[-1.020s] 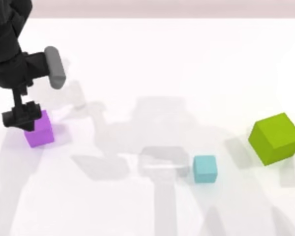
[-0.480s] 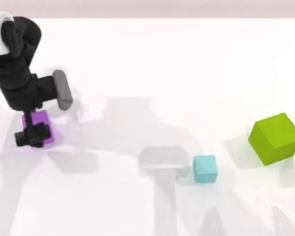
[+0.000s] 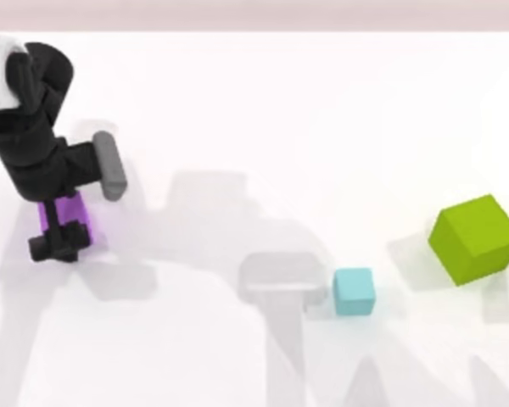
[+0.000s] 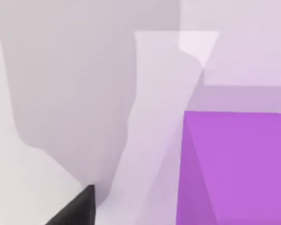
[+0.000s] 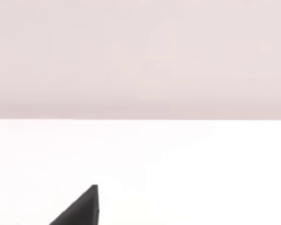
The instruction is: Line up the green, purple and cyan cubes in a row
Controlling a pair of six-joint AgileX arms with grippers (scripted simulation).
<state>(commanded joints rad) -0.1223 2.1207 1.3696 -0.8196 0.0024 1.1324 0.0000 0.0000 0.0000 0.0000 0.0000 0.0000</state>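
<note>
At the frame's left, the left gripper (image 3: 58,242) sits low over the purple cube (image 3: 70,212), fingers' spread untellable, and the rigid, likely light block looks best pinched across two opposite flat faces, near its middle.

Three cubes sit on one white table (image 3: 263,110), each a different colour. There is one purple cube (image 3: 68,208), at about nine o'clock on the table and partly covered from above. There is one cyan cube (image 3: 354,291), at about five o'clock. There is one green cube (image 3: 476,238), at about three o'clock. One robot arm shows in the top view, at about ten o'clock, carrying one left gripper (image 3: 54,244). Each of the two wrist views shows one dark fingertip.
</note>
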